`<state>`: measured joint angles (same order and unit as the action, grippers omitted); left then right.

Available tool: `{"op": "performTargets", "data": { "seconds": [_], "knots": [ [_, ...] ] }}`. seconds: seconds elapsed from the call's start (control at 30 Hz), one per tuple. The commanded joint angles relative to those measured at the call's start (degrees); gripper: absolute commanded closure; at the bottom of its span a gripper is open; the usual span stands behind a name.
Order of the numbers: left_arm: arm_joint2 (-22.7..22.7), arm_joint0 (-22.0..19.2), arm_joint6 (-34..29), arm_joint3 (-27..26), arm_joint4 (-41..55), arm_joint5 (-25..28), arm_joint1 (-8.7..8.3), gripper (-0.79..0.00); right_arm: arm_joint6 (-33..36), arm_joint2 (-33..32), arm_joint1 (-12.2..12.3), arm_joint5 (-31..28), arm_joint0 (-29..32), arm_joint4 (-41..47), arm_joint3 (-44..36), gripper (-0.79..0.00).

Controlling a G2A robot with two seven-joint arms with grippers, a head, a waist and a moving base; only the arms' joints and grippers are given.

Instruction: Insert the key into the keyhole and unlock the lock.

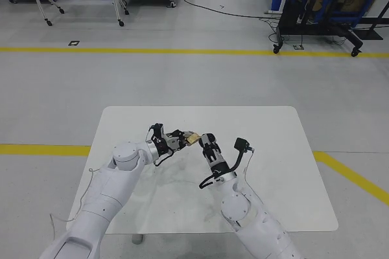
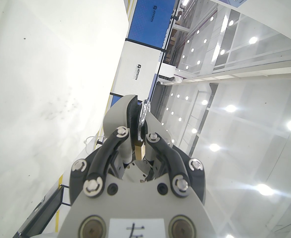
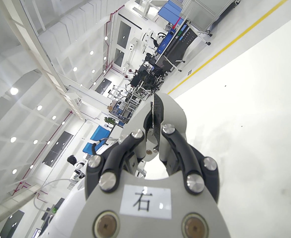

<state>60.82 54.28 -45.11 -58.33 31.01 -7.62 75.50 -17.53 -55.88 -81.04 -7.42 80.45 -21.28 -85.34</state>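
Observation:
Above the middle of the white table (image 1: 272, 136), my left gripper (image 1: 179, 138) is shut on a small brass padlock (image 1: 193, 137). In the left wrist view the left gripper (image 2: 138, 107) clamps the lock's brass body (image 2: 140, 151), and the silver shackle (image 2: 145, 113) sticks out past the fingertips. My right gripper (image 1: 207, 144) is raised just right of the lock, almost touching it. In the right wrist view the right gripper (image 3: 155, 106) is shut on a thin silver key (image 3: 149, 149). The key's blade sticks out from between the pads.
Both arms hover over the table's centre. A yellow floor line (image 1: 181, 50) runs behind the table, and wheeled racks (image 1: 318, 26) stand far back on the floor.

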Motion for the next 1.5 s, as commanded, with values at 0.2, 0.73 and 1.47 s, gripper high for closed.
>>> {"op": "performTargets", "data": {
  "seconds": [0.2, 0.73, 1.47],
  "knots": [
    [-0.38, 0.16, -0.1, -0.23, 0.12, -0.43, 0.16, 0.0, -0.78, -0.34, -0.22, 0.13, -0.48, -3.86, 2.25, 0.0],
    [-0.09, 0.54, 0.76, -0.76, 0.36, -0.65, 0.23, 0.0, 1.27, -0.53, -0.2, 1.09, 0.84, -11.57, 2.41, 0.0],
    [0.44, 1.06, 2.56, -1.72, -1.72, 2.02, 0.14, 0.0, 23.14, -8.88, 1.16, -9.97, 5.26, 12.27, -1.54, 0.0]
  ]
}}
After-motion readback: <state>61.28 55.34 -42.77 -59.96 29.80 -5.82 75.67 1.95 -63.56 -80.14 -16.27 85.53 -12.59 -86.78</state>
